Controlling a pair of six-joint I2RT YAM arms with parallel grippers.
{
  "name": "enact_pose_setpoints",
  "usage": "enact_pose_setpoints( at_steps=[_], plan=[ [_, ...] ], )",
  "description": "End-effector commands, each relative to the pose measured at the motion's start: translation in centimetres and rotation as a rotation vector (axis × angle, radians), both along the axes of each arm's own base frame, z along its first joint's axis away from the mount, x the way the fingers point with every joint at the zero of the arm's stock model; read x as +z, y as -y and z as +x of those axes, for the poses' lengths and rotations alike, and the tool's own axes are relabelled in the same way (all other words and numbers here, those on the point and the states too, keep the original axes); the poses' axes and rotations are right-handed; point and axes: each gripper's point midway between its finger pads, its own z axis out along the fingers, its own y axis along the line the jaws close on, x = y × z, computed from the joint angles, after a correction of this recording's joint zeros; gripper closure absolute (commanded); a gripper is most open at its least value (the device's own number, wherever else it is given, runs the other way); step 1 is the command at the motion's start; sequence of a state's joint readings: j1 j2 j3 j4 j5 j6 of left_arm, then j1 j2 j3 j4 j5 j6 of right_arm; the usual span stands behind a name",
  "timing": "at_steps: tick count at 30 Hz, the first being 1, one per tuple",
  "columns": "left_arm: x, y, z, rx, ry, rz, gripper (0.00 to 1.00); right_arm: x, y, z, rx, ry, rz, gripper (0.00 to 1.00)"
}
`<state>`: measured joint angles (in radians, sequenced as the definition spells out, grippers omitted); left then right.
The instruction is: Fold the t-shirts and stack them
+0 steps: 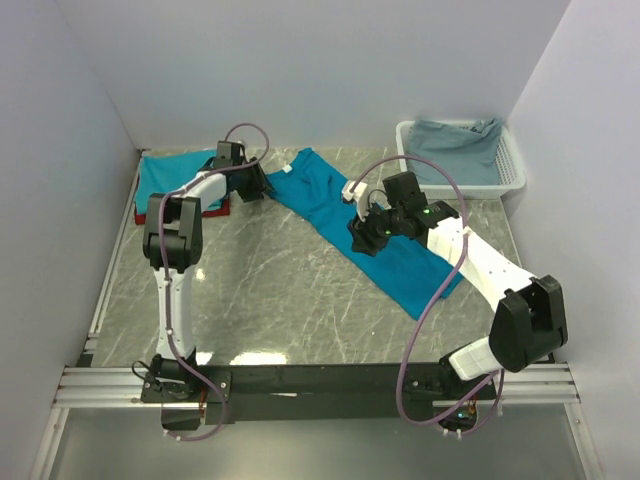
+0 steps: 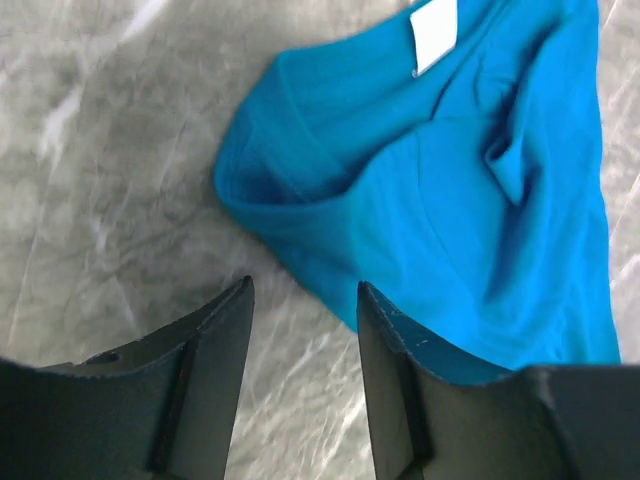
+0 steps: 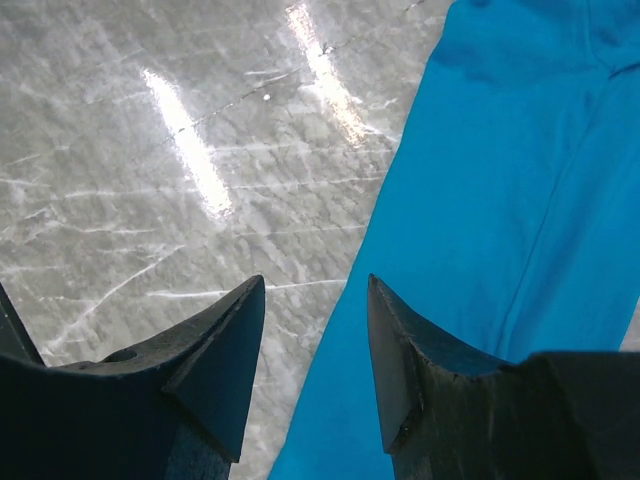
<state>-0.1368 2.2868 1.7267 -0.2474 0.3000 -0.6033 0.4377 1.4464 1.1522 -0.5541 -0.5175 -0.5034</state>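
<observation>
Left wrist — white neck label on teal-blue t-shirt

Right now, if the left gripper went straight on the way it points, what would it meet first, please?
Most likely the teal t-shirt: its neck end lies just ahead of the left gripper, whose open jaws sit at its edge. The gap shows bare table, so marble could come first; depth is unclear.

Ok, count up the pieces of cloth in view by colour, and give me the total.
Bright teal-blue t-shirts: 2, a long one spread out in the middle and a folded one at the far left
Dark red folded t-shirt: 1, its edge showing by the folded teal one
Grey-blue cloth in the white plastic lattice basket: 1
Total: 4
</observation>
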Motion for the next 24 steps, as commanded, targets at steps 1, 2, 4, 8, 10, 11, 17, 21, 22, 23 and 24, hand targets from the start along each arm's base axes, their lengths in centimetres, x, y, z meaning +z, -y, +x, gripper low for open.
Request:
enact_pose_setpoints(
  at_steps=[1, 2, 4, 8, 10, 11, 17, 21, 22, 23, 24],
  plan=[
    [0.7, -1.0, 1.5, 0.050, 0.000, 0.088, 0.48, 2.0, -0.4, 0.8, 0.007, 0.065, 0.037, 0.48],
    [-0.3, -1.5, 1.7, 0.070, -0.015, 0.113, 0.49, 1.9, -0.4, 0.7, 0.010, 0.061, 0.038, 0.48],
    [-1.0, -1.9, 2.4, 0.092, -0.027, 0.136, 0.50, 1.8, -0.3, 0.6, 0.011, 0.060, 0.034, 0.48],
    [-2.2, -3.1, 3.4, 0.133, -0.047, 0.178, 0.70, 1.3, 0.0, 0.5, 0.010, 0.050, 0.011, 0.48],
    [-2.4, -3.8, 3.9, 0.159, -0.048, 0.196, 0.78, 1.2, 0.0, 0.3, 0.020, 0.052, 0.007, 0.48],
    [-2.3, -4.3, 4.2, 0.170, -0.044, 0.193, 0.83, 1.1, 0.0, 0.2, 0.028, 0.050, 0.005, 0.48],
    [-0.8, -4.7, 6.0, 0.153, 0.017, 0.180, 0.77, -2.9, 0.8, -1.3, 0.125, 0.065, -0.148, 0.48],
    [0.7, -4.5, 6.8, 0.114, 0.058, 0.185, 0.65, -6.6, 2.3, -0.9, 0.059, 0.136, -0.352, 0.44],
    [1.5, -4.5, 7.2, 0.107, 0.075, 0.177, 0.63, -7.1, 2.0, -1.1, 0.045, 0.126, -0.366, 0.44],
    [2.0, -4.5, 7.3, 0.103, 0.084, 0.168, 0.61, -7.9, 2.1, -1.0, 0.032, 0.110, -0.391, 0.42],
    [2.8, -4.4, 7.6, 0.087, 0.107, 0.157, 0.61, -8.3, 2.4, -0.8, 0.010, 0.107, -0.422, 0.41]
  ],
)
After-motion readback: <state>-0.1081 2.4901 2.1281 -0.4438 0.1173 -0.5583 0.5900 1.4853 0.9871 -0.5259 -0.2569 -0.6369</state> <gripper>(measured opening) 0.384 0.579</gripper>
